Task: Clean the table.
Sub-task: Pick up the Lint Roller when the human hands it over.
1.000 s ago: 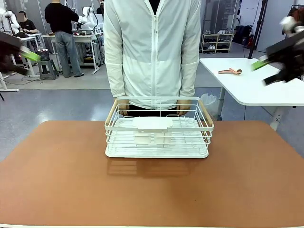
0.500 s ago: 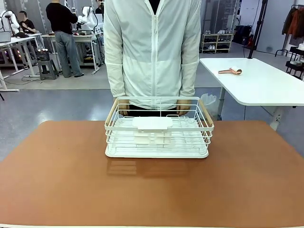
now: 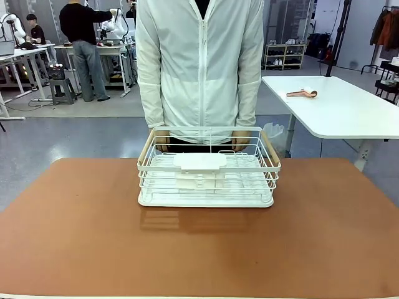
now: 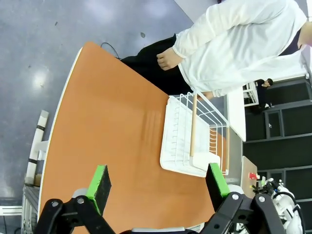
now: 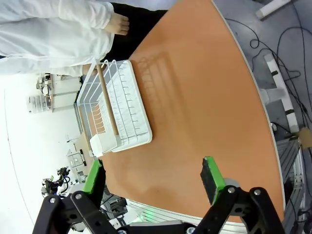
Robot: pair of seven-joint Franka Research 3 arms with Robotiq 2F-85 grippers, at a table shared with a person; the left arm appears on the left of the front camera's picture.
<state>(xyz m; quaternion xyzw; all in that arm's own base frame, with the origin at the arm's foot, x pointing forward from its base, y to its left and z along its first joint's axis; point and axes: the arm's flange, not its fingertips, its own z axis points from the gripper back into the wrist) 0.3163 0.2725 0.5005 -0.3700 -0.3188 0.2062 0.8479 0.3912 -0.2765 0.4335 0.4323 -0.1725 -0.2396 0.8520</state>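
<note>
Table [image 3: 199,249]: terracotta top with a thin pale edge. It carries the white wire dish rack [image 3: 207,198], which sits toward the far side and centred between the arms. Most of the bare top lies on my side of the rack.

Person [image 3: 199,62]: white zip jacket, standing straight behind the rack. One hand [image 3: 163,141] and the other hand [image 3: 241,141] hang low, just behind the rack's far rim (touching it or not, I cannot tell).

Side table [image 3: 336,115]: white top, beyond the rack and off to the robot's right, apart from the terracotta one.

Rack itself: upright and flat on its solid white base. There is a wooden handle [image 3: 144,149] at the end on the robot's left and a matching one at the other end.

Left gripper [image 4: 157,175]: seen in the left wrist view. The pincer is spread as wide as it goes, with the green pads far apart, and has hold of nothing. It is raised well clear of the rack, looking down at one end of it.

Right gripper [image 5: 152,170]: seen in the right wrist view. It is likewise spread wide and has nothing in its grasp. It is up and away from the rack, off its opposite end.

White plastic piece [image 3: 200,162]: flat, lying across the rack's wires at the middle of the near side.

Reddish-brown tool [image 3: 302,93]: small, lying on the side table, well beyond the rack to the robot's right. I cannot tell what kind it is.
</note>
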